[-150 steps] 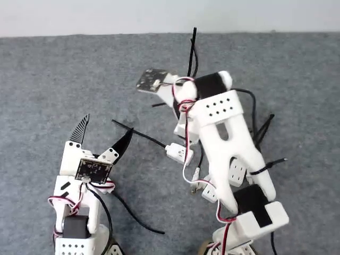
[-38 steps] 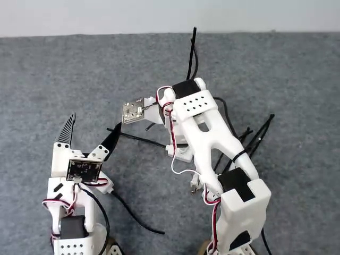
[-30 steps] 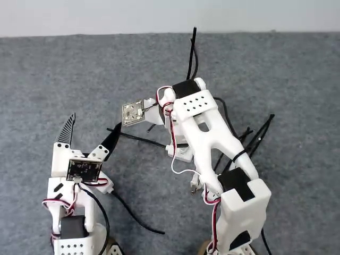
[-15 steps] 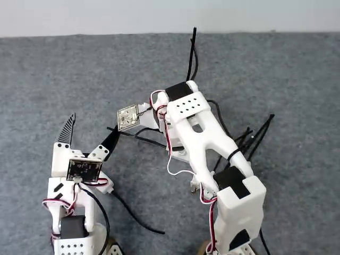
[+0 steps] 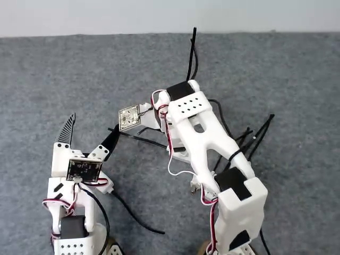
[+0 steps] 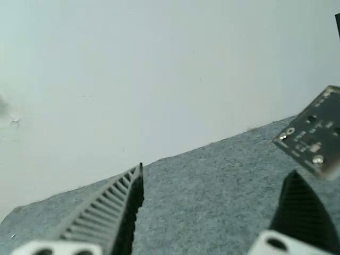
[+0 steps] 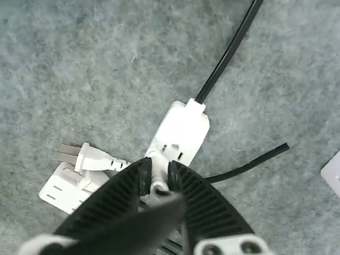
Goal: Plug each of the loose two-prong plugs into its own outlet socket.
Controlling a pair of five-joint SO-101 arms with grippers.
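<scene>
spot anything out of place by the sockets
Yes: one plug lies on its side against a socket, prongs bare, not inserted. The right gripper pinches a white piece by the other socket.

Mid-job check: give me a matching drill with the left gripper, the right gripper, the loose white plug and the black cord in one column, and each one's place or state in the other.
Things:
1. left black-fingered gripper
2. right black-fingered gripper
3. loose white two-prong plug
4. black cord

Places or states:
A. runs out of the white rectangular socket block
B. shut on a small white plug at that block
C. open, over the grey carpet
D. lies against a second flat white socket, prongs bare

Pairs: 1-C, 2-B, 3-D, 4-A.
</scene>
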